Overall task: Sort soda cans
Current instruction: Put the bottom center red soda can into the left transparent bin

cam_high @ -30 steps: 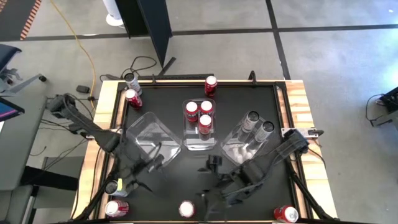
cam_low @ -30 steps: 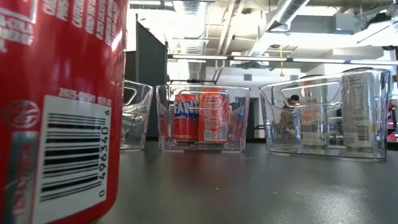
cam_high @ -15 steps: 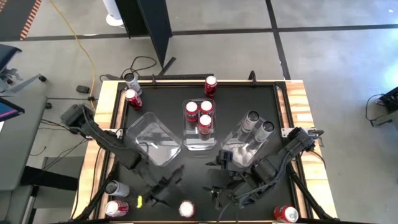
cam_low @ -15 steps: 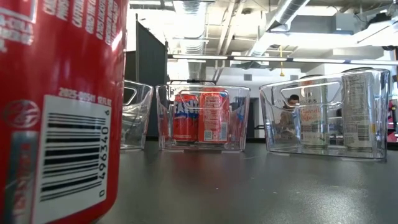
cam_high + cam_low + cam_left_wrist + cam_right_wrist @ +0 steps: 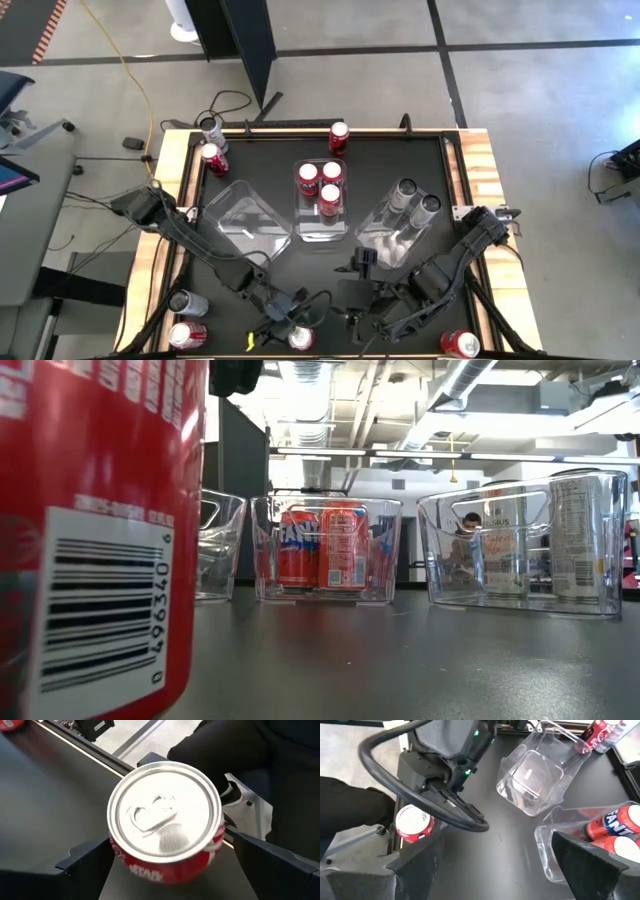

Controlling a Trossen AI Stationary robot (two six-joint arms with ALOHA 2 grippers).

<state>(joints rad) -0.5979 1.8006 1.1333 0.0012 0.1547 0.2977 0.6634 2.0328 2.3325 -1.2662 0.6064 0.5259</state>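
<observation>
**Desk:** Stock sorted so far?

**Me:** Middle bin [image 5: 322, 228]: three red cans [image 5: 322, 186]. Right bin [image 5: 385, 240]: two silver cans [image 5: 414, 197]. Left bin [image 5: 245, 222]: I see nothing in it.

**Desk:** Unsorted?

**Me:** Six on the counter [image 5: 390, 150]: three along the far edge, two at the near left corner [image 5: 187, 320], one at the near right [image 5: 458, 344]. A seventh, a red can [image 5: 165, 825], sits at the near edge.

**Desk:** End effectors?

**Me:** Left end effector [image 5: 170, 865] straddles that can, fingers spread, nothing gripped. Right end effector [image 5: 490, 865] waits nearby, released. I judge us under halfway.

The left gripper [image 5: 297, 338] has moved over the near-edge red can [image 5: 165, 825].
</observation>
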